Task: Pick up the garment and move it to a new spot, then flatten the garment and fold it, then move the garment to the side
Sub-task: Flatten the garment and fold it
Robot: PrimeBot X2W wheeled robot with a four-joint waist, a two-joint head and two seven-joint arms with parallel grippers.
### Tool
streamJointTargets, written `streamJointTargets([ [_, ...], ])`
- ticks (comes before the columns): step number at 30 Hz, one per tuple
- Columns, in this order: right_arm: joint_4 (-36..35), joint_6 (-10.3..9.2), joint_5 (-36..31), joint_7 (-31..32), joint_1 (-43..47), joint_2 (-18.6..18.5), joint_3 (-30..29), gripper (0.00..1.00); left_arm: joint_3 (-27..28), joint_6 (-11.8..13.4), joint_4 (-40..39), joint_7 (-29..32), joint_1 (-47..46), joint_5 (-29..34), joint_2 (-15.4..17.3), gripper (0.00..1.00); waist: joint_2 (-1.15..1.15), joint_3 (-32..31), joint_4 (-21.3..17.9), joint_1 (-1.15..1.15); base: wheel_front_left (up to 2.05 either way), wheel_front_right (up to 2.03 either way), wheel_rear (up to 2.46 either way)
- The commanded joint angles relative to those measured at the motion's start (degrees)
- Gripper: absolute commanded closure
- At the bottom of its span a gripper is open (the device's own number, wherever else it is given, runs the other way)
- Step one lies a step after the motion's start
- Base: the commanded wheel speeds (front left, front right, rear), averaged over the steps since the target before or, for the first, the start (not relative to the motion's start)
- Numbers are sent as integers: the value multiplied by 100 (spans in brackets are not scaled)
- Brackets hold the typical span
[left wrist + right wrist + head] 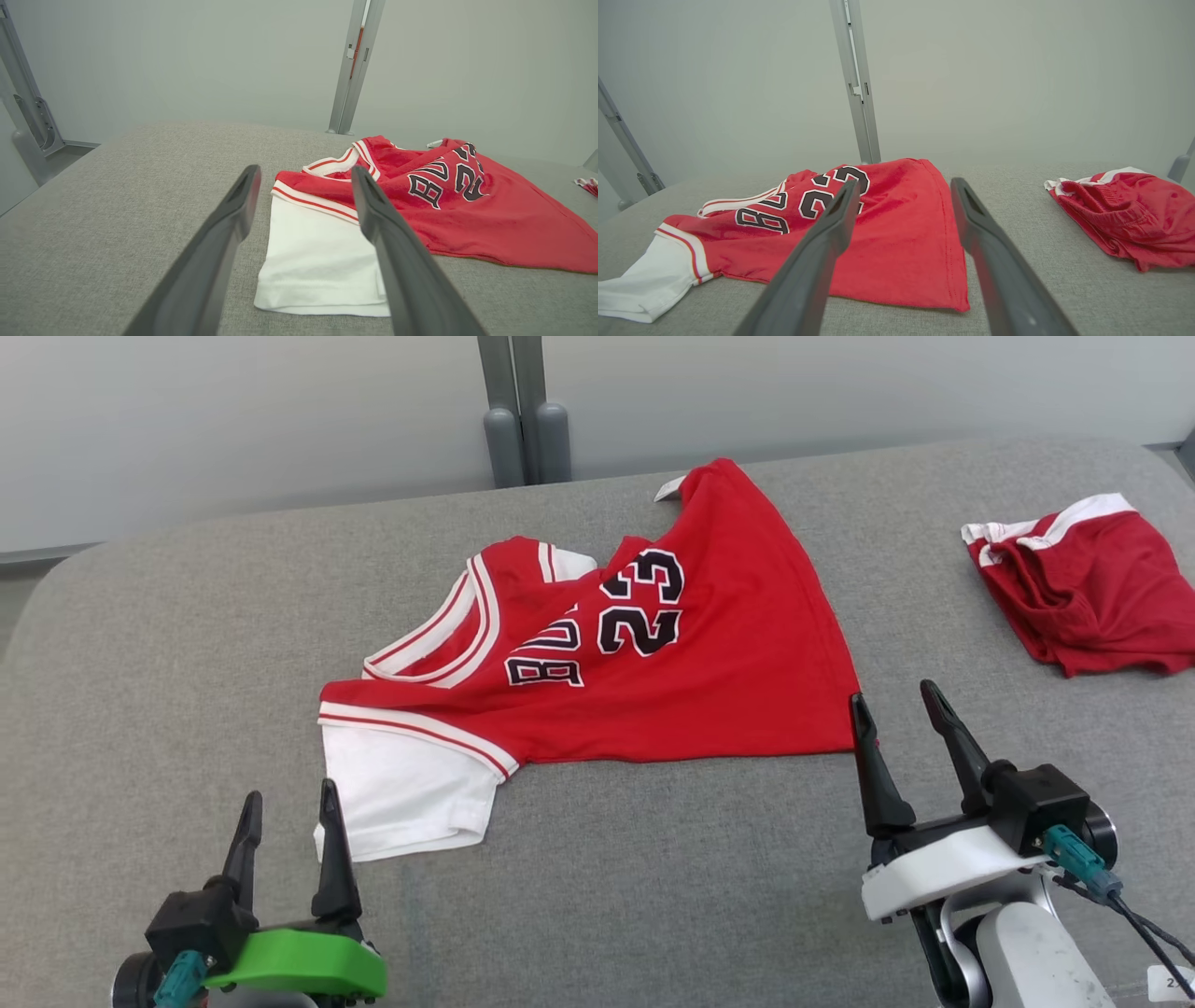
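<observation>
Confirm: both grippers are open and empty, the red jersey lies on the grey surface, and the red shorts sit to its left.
No: the red shorts sit to the right of the red jersey, per the head view. The left gripper and right gripper are open and empty; the jersey lies on the grey surface.

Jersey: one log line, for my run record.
jersey: unheld, not flat | left gripper: open, near white sleeve | right gripper: open, near hem corner

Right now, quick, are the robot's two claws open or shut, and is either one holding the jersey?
Left gripper: open, holding nothing, by the white sleeve.
Right gripper: open, holding nothing, by the hem corner of the red jersey.
</observation>
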Motion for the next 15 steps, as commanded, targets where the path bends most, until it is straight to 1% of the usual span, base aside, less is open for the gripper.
streamJointTargets([
  [1,69,-9,-6,-16,89,7,28,0,-38,39,-55,0,108,-31,-1,0,0,-147,71,0,0,0,0],
  [10,336,-9,-84,-16,160,20,52,0,-206,197,-96,0,278,-90,-9,0,0,-238,98,0,0,0,0],
  [15,404,-9,-58,-16,153,28,63,0,-252,223,-75,-1,311,-77,-9,0,0,-246,76,0,0,0,0],
])
